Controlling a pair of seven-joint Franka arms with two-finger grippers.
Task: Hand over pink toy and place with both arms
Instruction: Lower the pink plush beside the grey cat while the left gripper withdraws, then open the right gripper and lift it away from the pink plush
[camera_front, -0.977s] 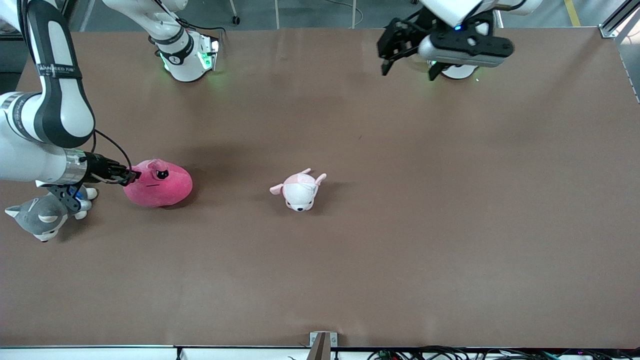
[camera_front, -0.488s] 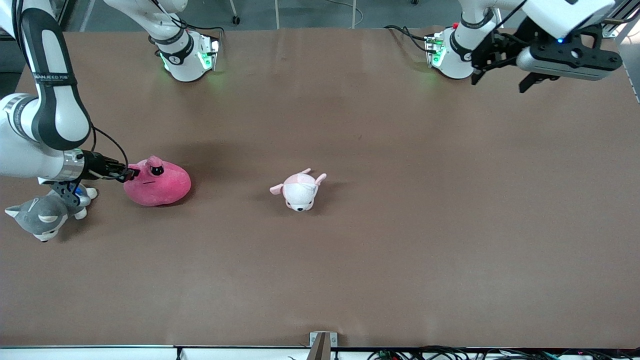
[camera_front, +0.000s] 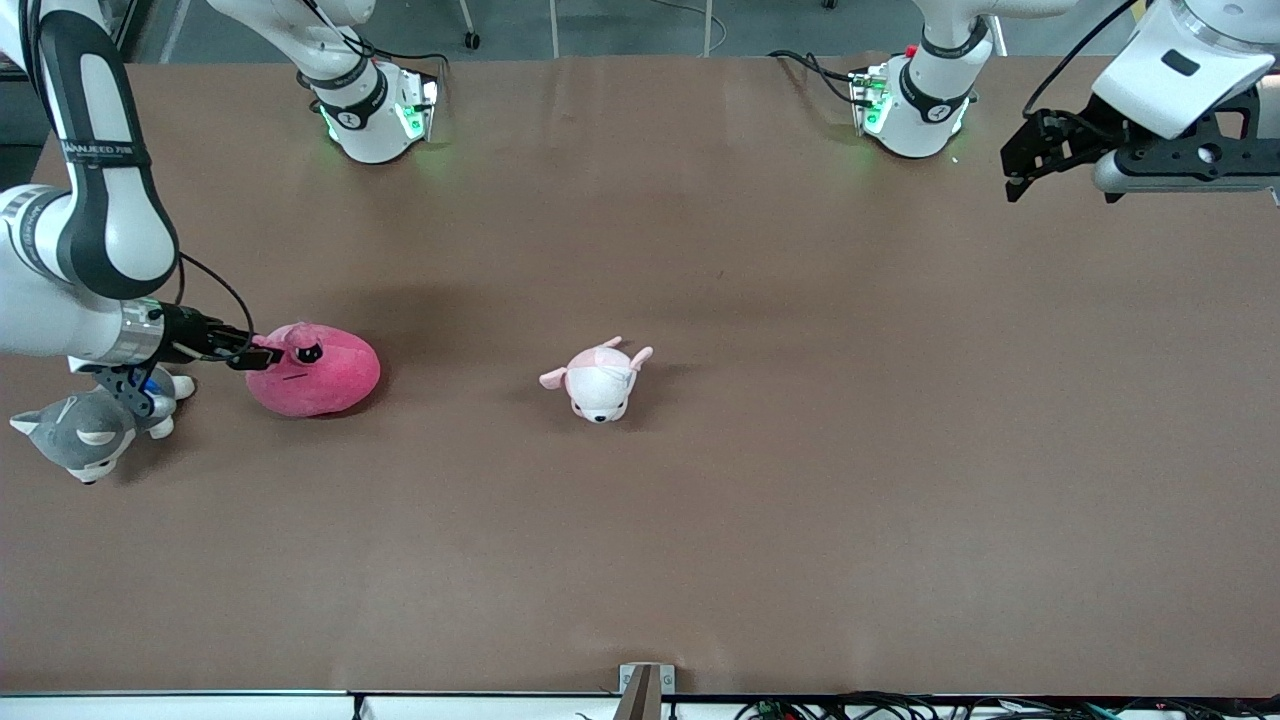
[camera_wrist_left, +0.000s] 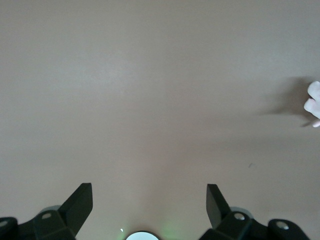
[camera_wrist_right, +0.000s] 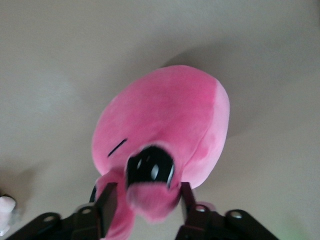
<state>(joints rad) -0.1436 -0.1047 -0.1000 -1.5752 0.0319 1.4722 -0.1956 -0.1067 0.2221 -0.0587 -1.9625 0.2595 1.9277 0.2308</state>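
Note:
The pink toy (camera_front: 320, 374), a round hot-pink plush with a dark eye, lies on the table toward the right arm's end. My right gripper (camera_front: 258, 353) is opening around a fold of its top edge, beside the eye. The right wrist view shows the pink toy (camera_wrist_right: 165, 120) with its fold loose between the parted fingers of my right gripper (camera_wrist_right: 146, 200). My left gripper (camera_front: 1012, 178) is open and empty, up in the air over the table's back corner at the left arm's end. In the left wrist view my left gripper (camera_wrist_left: 149, 200) has bare table between its fingers.
A pale pink-and-white animal plush (camera_front: 600, 380) lies at mid table; its edge shows in the left wrist view (camera_wrist_left: 313, 102). A grey-and-white dog plush (camera_front: 85, 430) lies under the right arm's wrist, nearer the front camera than the pink toy.
My left arm has swung from over the back middle toward its own end of the table. My right gripper has drawn the pink toy's fold slightly toward the right arm's end.

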